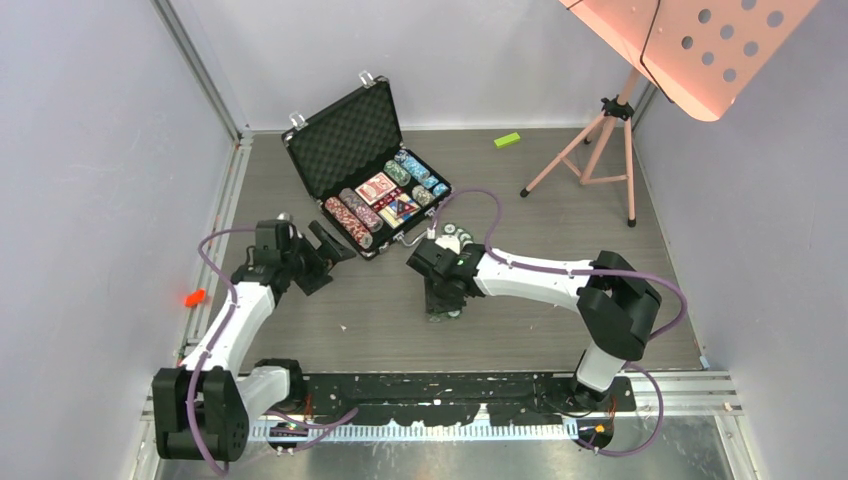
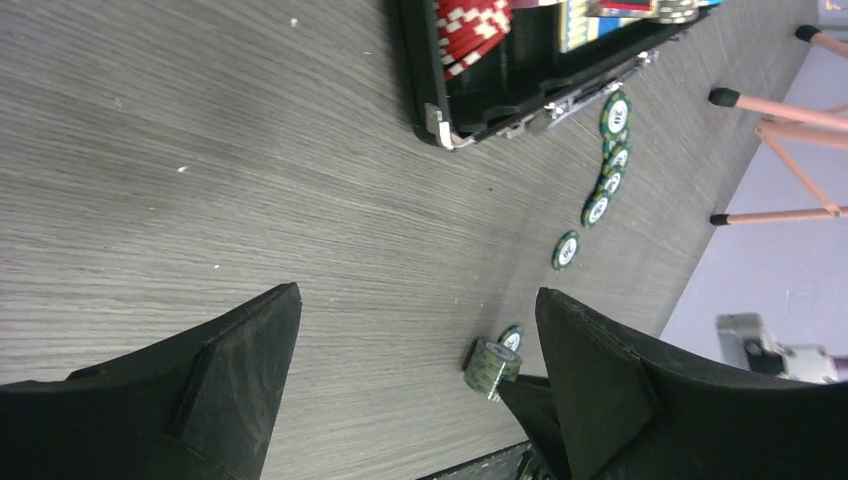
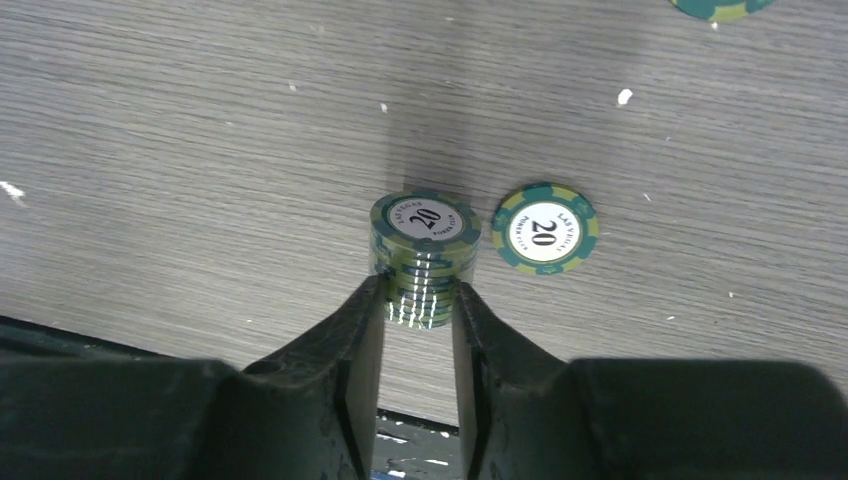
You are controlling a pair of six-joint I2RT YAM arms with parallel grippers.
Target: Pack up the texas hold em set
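The black briefcase lies open at the back left, foam lid up, with rows of striped chips and red-backed cards inside. In the right wrist view my right gripper is closing on a short stack of green chips that stands on the table. A single green chip lies flat just right of the stack. More loose green chips trail off from the case's front corner. My left gripper hangs open over bare table, left of the stack.
A pink tripod stand with a perforated pink plate occupies the back right. A small green block lies near the back wall. An orange bit sits on the left rail. Grey walls close in both sides.
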